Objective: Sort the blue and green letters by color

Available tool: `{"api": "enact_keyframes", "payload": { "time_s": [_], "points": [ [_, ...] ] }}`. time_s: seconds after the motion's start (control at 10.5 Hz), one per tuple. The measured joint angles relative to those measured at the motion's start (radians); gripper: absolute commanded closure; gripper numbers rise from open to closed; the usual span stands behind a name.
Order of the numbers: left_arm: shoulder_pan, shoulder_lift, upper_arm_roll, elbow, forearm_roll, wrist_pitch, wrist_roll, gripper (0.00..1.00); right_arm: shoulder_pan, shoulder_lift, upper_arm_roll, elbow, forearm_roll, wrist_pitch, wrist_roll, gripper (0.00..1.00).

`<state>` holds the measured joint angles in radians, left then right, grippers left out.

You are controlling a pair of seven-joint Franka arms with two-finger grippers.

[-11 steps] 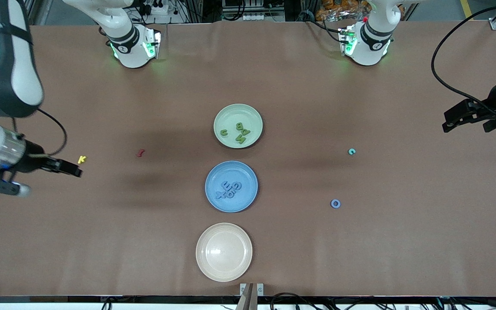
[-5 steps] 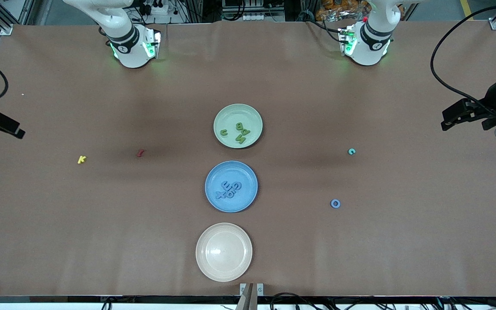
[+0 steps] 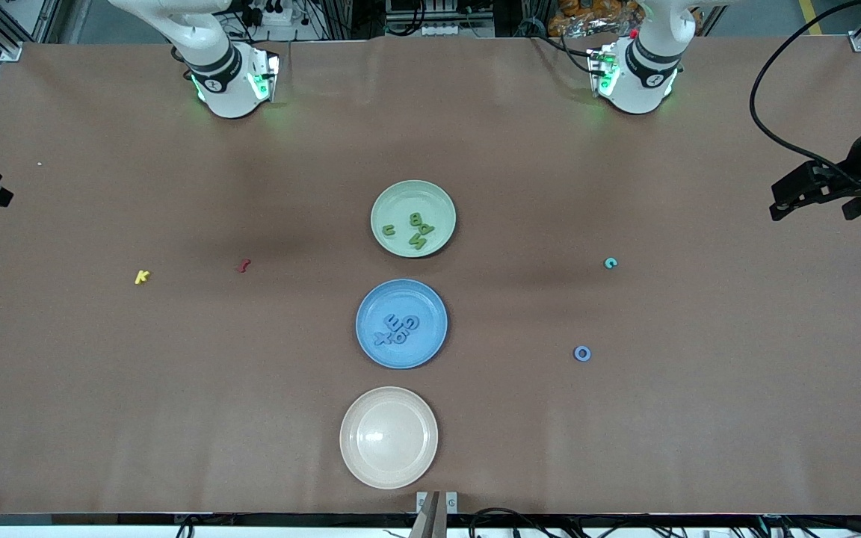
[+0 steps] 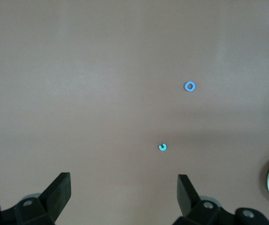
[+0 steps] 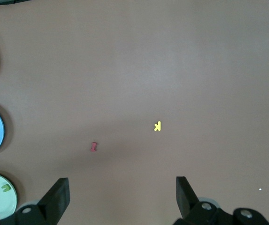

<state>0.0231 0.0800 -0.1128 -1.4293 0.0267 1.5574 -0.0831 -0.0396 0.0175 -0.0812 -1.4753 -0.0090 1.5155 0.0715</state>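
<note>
While both grippers, left (image 4: 123,194) and right (image 5: 121,197), hang open and empty, green letters (image 3: 412,228) fill the twelve-o'clock plate (image 3: 438,202), blue letters (image 3: 398,329) the centre plate (image 3: 374,299).

I count three plates (image 3: 413,188), four green letters (image 3: 417,230), five blue letters (image 3: 399,329), plus single teal (image 3: 610,262), yellow (image 3: 142,276) and dark-red (image 3: 244,264) letters.

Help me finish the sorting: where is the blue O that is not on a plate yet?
In the front view, the blue O lies on the bare table toward the left arm's end, level with the blue plate, nearer the front camera than the teal C.
</note>
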Motion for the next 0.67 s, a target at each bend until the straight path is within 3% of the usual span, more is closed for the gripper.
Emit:
{"api": "enact_keyframes", "payload": {
  "time_s": [0.29,0.67],
  "points": [
    [0.058,-0.030,-0.063,0.000,0.000,0.000,0.000,0.00,0.016,0.006,0.006,-0.001,0.000,-0.002,0.008,0.00],
    [0.067,-0.041,-0.080,-0.002,0.000,-0.004,-0.001,0.00,0.021,0.018,0.007,-0.001,-0.004,0.023,0.008,0.00]
  ]
}}
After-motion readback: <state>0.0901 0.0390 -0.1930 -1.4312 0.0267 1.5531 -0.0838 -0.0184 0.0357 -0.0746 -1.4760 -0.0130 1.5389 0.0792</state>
